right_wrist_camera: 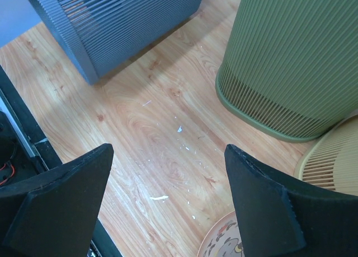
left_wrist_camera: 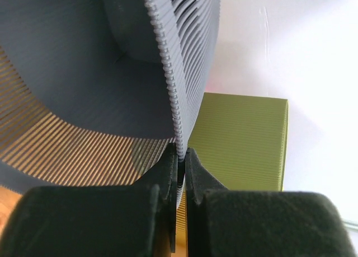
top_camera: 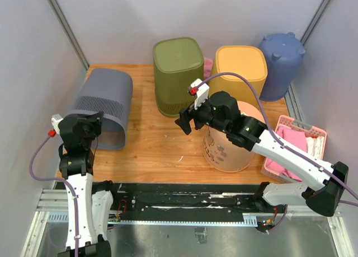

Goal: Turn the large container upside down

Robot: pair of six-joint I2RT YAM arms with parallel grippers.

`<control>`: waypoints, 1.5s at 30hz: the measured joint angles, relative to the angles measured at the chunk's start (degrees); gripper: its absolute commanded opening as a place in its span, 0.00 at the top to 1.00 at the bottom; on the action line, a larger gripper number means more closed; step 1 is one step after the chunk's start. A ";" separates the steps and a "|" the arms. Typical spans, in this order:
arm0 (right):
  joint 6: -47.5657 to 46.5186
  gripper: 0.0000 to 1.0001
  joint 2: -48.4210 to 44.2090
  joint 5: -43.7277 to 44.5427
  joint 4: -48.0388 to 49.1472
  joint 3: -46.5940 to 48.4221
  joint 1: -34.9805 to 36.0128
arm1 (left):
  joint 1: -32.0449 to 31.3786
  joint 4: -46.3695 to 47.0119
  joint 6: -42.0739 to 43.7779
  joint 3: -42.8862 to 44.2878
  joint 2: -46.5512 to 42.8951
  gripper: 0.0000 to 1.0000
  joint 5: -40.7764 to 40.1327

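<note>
The large grey slatted container (top_camera: 106,97) lies on its side at the left of the wooden table (top_camera: 162,145), its mouth facing the near edge. My left gripper (top_camera: 92,128) is shut on its rim; in the left wrist view the fingers (left_wrist_camera: 168,173) pinch the thin ribbed wall (left_wrist_camera: 179,100) between them. My right gripper (top_camera: 187,122) is open and empty, hovering just in front of the green bin (right_wrist_camera: 296,61). Its fingers (right_wrist_camera: 67,195) stand wide apart.
A green bin (top_camera: 178,72), a yellow bin (top_camera: 241,66) and a blue bin (top_camera: 281,61) stand inverted along the back. A beige printed bucket (top_camera: 229,153) sits under my right arm. A pink basket (top_camera: 296,139) with cloth is at the right edge.
</note>
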 measured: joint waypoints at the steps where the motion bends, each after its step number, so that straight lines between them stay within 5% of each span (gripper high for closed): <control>1: 0.00 0.17 -0.31 0.02 0.00 0.00 0.00 | 0.00 -1.03 0.79 1.49 0.46 1.00 -0.26; 11: 0.33 0.18 -1.33 0.26 -0.02 0.00 0.00 | -1.01 -5.70 2.91 6.62 0.09 0.97 -0.79; 17: 2.03 0.18 -1.16 0.20 0.00 0.00 0.00 | -3.15 -1.44 -2.95 -5.53 -3.37 0.33 4.50; 21: 2.99 0.18 -0.50 0.15 0.17 0.00 0.00 | -7.74 0.92 -5.05 -8.50 -3.48 0.19 9.99; 27: 4.98 0.18 2.62 -1.09 1.27 0.00 0.04 | -14.69 -1.01 2.21 0.20 2.99 0.10 16.31; 34: 8.00 0.18 8.76 0.20 7.15 0.00 3.67 | -15.54 -11.63 13.94 15.78 5.29 0.07 15.82; 45: 3.37 0.17 23.28 7.45 41.33 -7.80 15.54 | -15.54 -14.97 24.11 29.16 7.78 0.05 12.00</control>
